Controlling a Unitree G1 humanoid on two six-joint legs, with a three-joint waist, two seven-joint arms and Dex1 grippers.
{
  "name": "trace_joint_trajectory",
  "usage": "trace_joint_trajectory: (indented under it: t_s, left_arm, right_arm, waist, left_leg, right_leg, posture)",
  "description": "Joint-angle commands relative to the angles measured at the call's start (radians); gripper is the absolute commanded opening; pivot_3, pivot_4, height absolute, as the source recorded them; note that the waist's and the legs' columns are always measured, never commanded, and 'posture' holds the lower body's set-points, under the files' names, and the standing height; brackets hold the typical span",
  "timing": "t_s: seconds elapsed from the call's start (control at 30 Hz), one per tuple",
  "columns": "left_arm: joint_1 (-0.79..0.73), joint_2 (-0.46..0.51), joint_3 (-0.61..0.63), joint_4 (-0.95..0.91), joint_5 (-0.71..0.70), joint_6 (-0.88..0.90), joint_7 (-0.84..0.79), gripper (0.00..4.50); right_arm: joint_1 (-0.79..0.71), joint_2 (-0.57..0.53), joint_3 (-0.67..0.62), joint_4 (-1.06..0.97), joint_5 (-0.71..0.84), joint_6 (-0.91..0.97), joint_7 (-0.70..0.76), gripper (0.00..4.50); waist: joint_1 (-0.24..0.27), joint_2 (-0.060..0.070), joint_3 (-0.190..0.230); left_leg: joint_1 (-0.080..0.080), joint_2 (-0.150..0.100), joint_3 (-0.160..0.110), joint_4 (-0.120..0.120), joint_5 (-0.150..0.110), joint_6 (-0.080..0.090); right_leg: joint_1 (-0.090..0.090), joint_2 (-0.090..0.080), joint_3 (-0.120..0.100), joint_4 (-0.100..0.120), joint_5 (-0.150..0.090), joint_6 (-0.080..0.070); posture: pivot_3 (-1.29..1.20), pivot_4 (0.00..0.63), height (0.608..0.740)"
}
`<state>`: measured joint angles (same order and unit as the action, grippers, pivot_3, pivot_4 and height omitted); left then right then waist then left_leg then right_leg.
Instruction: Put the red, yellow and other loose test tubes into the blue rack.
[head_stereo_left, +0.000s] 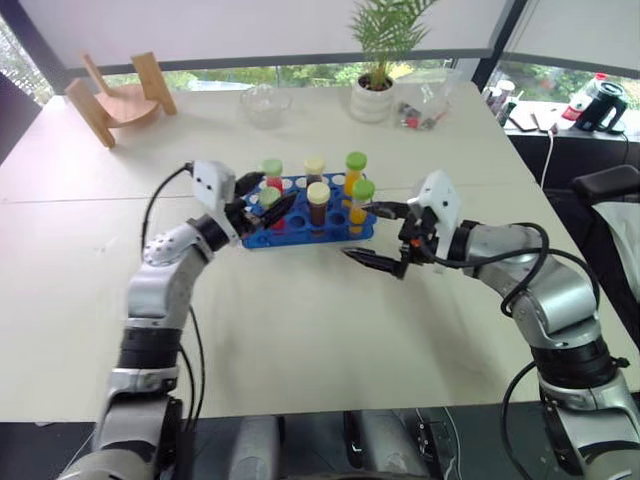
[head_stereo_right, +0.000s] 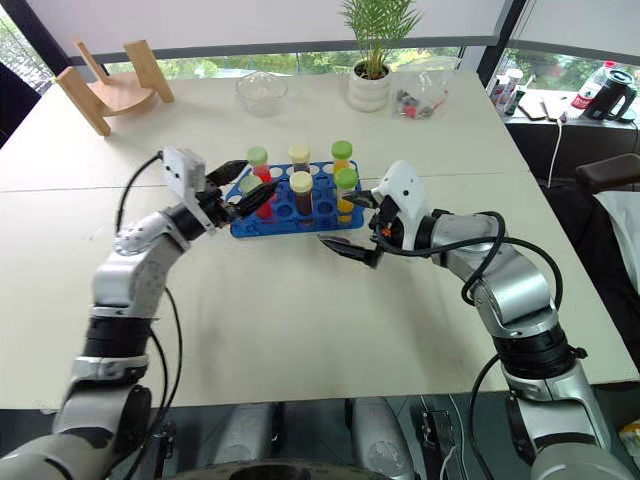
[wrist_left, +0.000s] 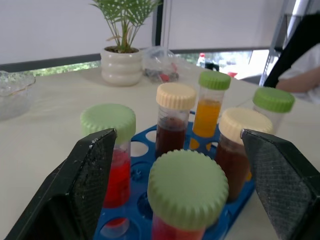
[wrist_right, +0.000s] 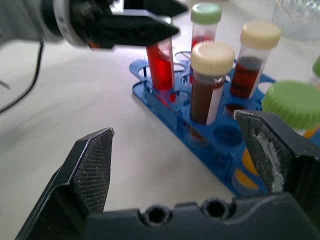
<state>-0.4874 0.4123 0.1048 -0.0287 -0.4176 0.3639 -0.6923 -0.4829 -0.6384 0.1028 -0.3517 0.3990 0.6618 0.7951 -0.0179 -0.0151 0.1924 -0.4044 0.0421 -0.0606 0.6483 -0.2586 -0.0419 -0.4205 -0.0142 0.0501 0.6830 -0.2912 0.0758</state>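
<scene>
Now your left gripper (head_stereo_left: 262, 205) is at the left end of the blue rack (head_stereo_left: 300, 232), jaws apart on both sides of a red tube (wrist_left: 187, 197) that stands in a hole, not squeezing it. Six tubes stand in the rack on the table (head_stereo_left: 300, 320). Your right gripper (head_stereo_left: 375, 238) waits wide open, holding nothing, just beside the rack's right end.

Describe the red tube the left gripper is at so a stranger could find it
On the white table, find the blue rack in the middle. At its left end, the left gripper stands open around a green-capped red tube. It is the nearer of two red tubes; the other stands behind it.
</scene>
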Motion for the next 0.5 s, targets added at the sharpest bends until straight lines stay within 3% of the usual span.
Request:
trace_joint_trajectory:
  t_s: [0.03,0.3,0.5]
  left_arm:
    - [0.08,0.1,0.056,-0.126,-0.056,0.076,-0.049,3.78]
    - [0.481,0.482,0.167,-0.375,-0.206,0.326,-0.298,3.78]
    - [0.529,0.484,0.161,-0.329,-0.212,0.325,-0.3,3.78]
  right_arm:
    - [0.026,-0.028,-0.052,-0.037,0.029,0.001,0.021,4.32]
    - [0.236,-0.196,-0.106,-0.107,0.16,0.11,0.18,4.32]
    - [0.234,-0.186,-0.07,-0.089,0.15,0.102,0.178,4.32]
  waist:
    - [-0.001,0.0,0.0]
    - [0.003,0.001,0.0]
    - [0.005,0.001,0.001]
  left_leg:
    - [0.0,0.0,0.0,0.0,0.0,0.0]
    - [0.0,0.001,0.001,-0.001,-0.001,0.001]
    - [0.007,0.001,0.001,0.0,-0.001,0.001]
  right_leg:
    - [0.0,0.0,0.0,0.0,0.0,0.0]
    - [0.0,0.0,0.0,-0.002,-0.001,-0.001]
    - [0.006,0.0,0.0,-0.002,-0.003,-0.004]
  posture:
    - [0.0,0.15,0.74]
    - [0.0,0.15,0.74]
    - [0.0,0.15,0.74]
